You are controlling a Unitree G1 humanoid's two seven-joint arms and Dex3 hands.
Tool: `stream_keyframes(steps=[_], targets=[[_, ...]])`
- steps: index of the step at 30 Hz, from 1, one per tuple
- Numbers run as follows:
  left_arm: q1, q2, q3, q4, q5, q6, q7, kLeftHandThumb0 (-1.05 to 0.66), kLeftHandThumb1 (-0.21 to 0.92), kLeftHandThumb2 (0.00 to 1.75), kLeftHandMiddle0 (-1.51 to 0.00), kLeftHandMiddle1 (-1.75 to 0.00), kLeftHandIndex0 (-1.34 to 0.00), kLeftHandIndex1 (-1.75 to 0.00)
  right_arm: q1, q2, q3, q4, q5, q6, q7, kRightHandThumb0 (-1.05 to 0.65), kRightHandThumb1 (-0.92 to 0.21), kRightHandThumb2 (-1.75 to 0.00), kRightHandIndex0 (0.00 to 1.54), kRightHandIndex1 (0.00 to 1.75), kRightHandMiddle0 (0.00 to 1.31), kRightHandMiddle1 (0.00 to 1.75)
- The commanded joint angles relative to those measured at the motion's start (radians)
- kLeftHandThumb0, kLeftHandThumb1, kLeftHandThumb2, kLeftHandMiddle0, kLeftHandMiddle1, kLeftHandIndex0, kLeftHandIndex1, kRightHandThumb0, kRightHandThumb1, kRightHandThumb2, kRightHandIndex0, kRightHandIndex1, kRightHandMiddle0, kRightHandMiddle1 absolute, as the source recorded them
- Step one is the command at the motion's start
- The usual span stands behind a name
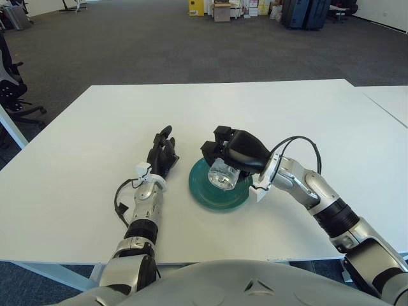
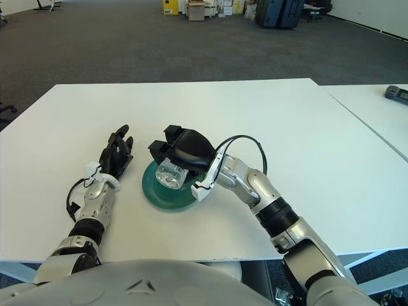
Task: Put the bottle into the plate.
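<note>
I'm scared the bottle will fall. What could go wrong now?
The right hand holds the bottle tilted over the green plate. If let go like that, it might tip and roll off onto the table. The left hand, beside the plate's left rim, could get bumped.

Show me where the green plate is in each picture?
Left eye view: the green plate sits just below the middle, a bit right of the left hand.
Right eye view: the green plate sits left of the middle.
Shared landmark: the right hand holding the bottle over it.
</note>
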Motion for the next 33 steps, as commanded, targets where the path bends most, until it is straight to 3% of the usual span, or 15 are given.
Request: stream_keyframes(steps=[1,13,23,25,28,33], targets=[[0.022,0.01,0.0,0.054,0.012,0.027,0.003,-0.89,0.92,0.96,-0.14,0.0,0.0,-0.36,-0.011,0.004,-0.019,-0.008,0.055,-0.004,0.026,0.0,0.07,-1.7,0.96,1.59,0.67,1.75],[0.021,0.01,-0.002,0.057,0.026,-0.007,0.011,-0.88,0.92,0.96,-0.15,0.0,0.0,-0.37,-0.01,0.011,-0.026,0.015,0.087,-0.015,0.052,0.0,0.06,-1.7,0.94,1.62,0.67,1.75],[0.029,0.007,-0.003,0.042,0.028,-0.027,0.015,-0.86,0.92,0.96,-0.18,-0.01,0.0,-0.46,0.0,0.028,-0.024,0.05,0.199,0.045,0.178,0.0,0.02,-1.67,0.89,1.64,0.64,1.75],[0.032,0.008,-0.004,0.037,0.028,-0.032,0.012,-0.86,0.92,0.96,-0.18,-0.01,0.0,-0.46,-0.006,0.034,-0.021,0.079,0.224,0.042,0.195,0.0,-0.04,-1.6,0.84,1.67,0.6,1.72],[0.038,0.01,-0.008,0.027,0.031,-0.04,0.007,-0.87,0.92,0.97,-0.17,-0.01,0.0,-0.47,-0.025,0.033,-0.014,0.111,0.252,0.023,0.227,-0.01,-0.27,-1.34,0.67,1.73,0.46,1.64],[0.051,0.013,-0.014,0.01,0.034,-0.055,-0.008,-0.87,0.92,0.97,-0.17,0.0,0.0,-0.47,-0.054,0.033,-0.015,0.161,0.273,-0.03,0.246,-0.01,-0.43,-1.16,0.56,1.74,0.33,1.65]])
